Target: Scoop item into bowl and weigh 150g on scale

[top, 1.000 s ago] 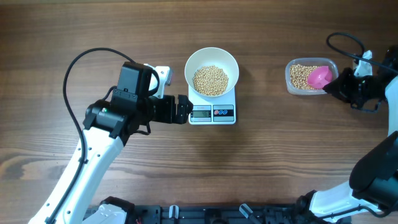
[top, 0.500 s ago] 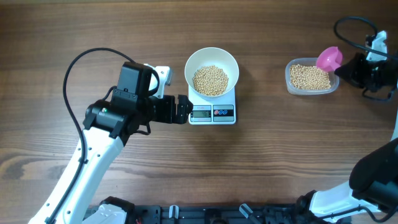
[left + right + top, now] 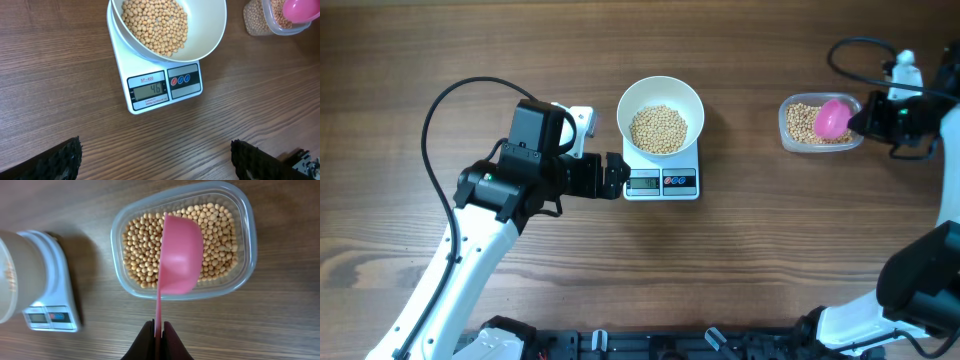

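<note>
The white bowl holds a heap of tan beans and stands on the white scale. In the left wrist view the scale shows 46 under the bowl. My left gripper rests open just left of the scale, nothing between its fingers. My right gripper is shut on the thin handle of a pink scoop. The scoop's cup hangs over more beans in a clear tub, and no beans show on its visible face.
The clear tub sits on the wooden table at the right, about a hand's width from the scale. A black cable loops over the left arm. The right arm's cable arcs behind the tub.
The right gripper lifted the scoop out of the tub toward the back edge, then brought it back over the beans. The left arm and the scale have not moved.
</note>
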Robot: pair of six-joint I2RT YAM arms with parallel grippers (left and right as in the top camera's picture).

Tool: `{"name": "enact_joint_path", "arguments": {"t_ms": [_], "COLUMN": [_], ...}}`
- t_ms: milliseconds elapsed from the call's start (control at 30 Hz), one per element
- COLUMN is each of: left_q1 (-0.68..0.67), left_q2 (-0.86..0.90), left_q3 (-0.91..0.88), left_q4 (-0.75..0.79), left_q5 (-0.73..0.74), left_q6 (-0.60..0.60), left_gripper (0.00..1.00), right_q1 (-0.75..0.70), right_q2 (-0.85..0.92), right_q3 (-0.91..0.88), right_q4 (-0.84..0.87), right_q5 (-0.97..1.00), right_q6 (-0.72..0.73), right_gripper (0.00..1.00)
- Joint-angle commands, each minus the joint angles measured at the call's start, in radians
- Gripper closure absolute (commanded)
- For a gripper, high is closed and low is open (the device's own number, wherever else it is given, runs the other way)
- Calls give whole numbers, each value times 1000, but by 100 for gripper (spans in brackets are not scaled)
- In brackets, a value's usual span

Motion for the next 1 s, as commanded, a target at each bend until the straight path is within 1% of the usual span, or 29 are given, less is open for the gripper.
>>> {"name": "enact_joint_path", "arguments": {"t_ms": [0,167,500,700,967], "left_q1": [-3,-3,-3,-3,-3], "left_q2": [3,3,3,3,3], "left_q3": [-7,-7,-7,-7,-7], "left_q4": [3,3,3,3,3], "left_q5": [12,12,12,12,12], "left_q6": [16,16,16,16,16], "left_gripper": [0,0,0,0,0], "right_q1": [66,111,112,112,113], "right_q2": [-16,3,44,44,45], "right_q3": [19,18,17,17,16], "right_q4": [11,47,45,46,77], "right_q5": [146,162,155,272,274], "right_q6": [-35,-34,-34,-31,-29], "right_gripper": [96,96,96,96,96]}}
